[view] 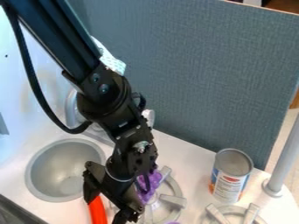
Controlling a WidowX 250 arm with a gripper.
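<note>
Gripper, camera view: the black gripper (107, 211) points down, jaws spread apart; no firm hold visible
Orange item: the orange object (97, 212) lies below and just left of the jaws; contact cannot be determined
Purple item: the purple object (153, 182) is just behind the gripper, at a stove burner (173, 200)
Metal bowl: the round basin (49, 177) is beside the gripper, at view left
Can: the can (229, 183) stands upright, well apart from the gripper, at view right

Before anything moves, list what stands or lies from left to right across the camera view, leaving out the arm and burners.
Round grey basin, orange-red item, purple item, labelled can, grey post.
</note>
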